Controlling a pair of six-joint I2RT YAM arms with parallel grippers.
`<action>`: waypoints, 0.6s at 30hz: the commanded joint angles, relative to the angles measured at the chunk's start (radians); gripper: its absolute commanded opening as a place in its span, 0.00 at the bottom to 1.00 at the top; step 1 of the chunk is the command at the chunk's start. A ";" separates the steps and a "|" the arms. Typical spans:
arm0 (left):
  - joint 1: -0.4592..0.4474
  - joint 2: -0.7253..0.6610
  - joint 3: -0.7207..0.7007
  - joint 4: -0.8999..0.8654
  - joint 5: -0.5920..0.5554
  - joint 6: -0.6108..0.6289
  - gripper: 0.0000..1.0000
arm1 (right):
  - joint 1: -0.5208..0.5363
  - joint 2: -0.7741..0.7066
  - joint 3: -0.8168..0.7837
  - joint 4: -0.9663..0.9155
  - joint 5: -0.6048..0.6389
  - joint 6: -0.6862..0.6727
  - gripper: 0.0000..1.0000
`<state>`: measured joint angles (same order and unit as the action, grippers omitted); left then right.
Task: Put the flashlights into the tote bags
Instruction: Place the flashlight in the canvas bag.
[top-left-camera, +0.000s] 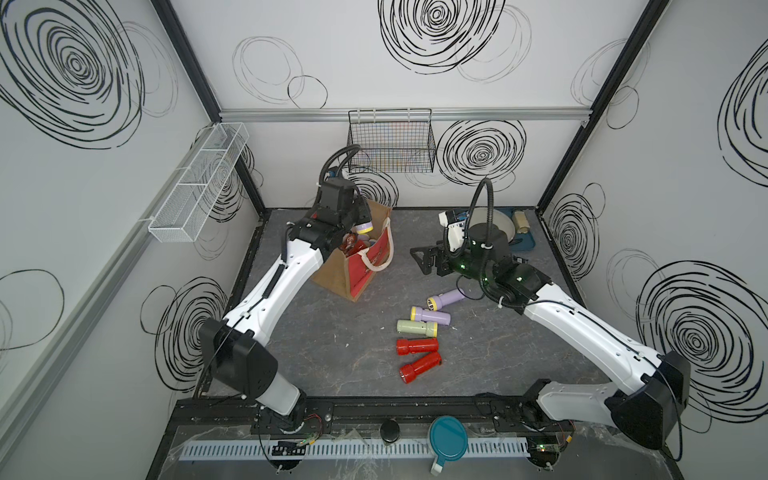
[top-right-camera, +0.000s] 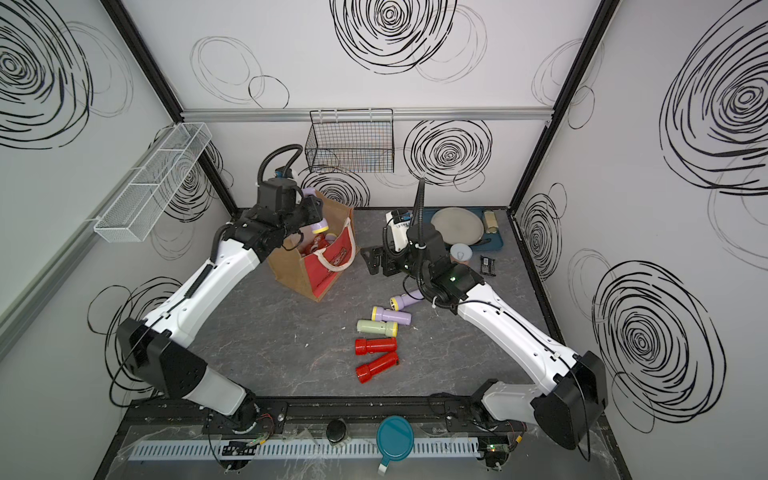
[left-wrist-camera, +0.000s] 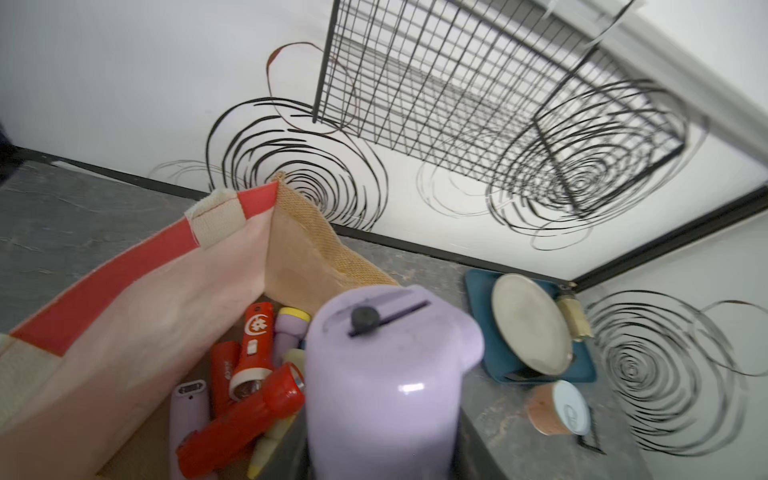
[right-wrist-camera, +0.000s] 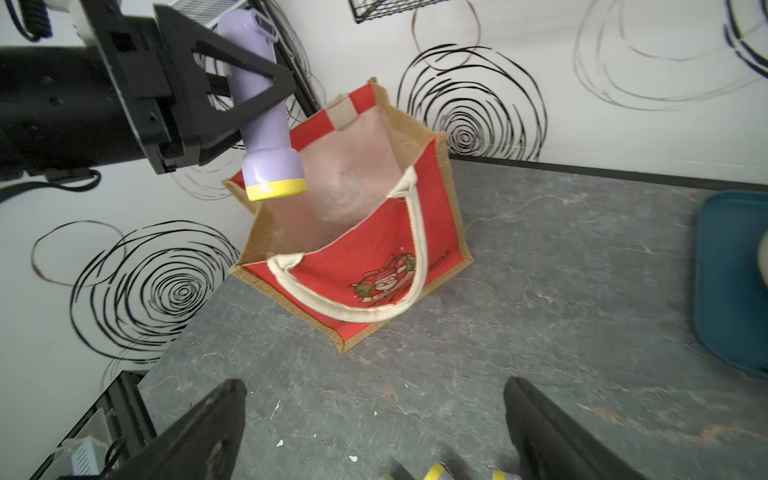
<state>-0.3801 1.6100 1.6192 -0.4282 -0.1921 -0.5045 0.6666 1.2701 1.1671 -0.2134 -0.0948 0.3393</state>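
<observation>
Left gripper (right-wrist-camera: 257, 89) is clamping a lilac torch (right-wrist-camera: 272, 162) by the body. It's hanging nearly upright, yellow head down, right over the bag's (right-wrist-camera: 374, 257) open mouth, so I'm guessing a straight drop. Right gripper (right-wrist-camera: 374, 407) is sitting wide open and empty, and it's the arm nearer the loose torches (top-left-camera: 417, 328) lying on the table (top-left-camera: 332, 332).

White arm shells (top-left-camera: 266, 291) carry black joints (top-left-camera: 245, 365), ribbed cables (top-left-camera: 485, 208), green lights (top-left-camera: 473, 244).
</observation>
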 joint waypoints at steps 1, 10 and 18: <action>-0.011 0.083 0.072 -0.079 -0.157 0.073 0.12 | -0.041 -0.002 0.028 -0.100 0.065 0.071 1.00; -0.033 0.235 0.107 -0.098 -0.279 0.143 0.16 | -0.143 0.012 -0.012 -0.333 0.142 0.205 1.00; -0.020 0.249 0.051 -0.064 -0.283 0.124 0.35 | -0.201 0.067 -0.061 -0.356 0.093 0.261 1.00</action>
<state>-0.4103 1.8668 1.6882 -0.5278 -0.4438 -0.3832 0.4747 1.3212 1.1294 -0.5358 0.0193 0.5526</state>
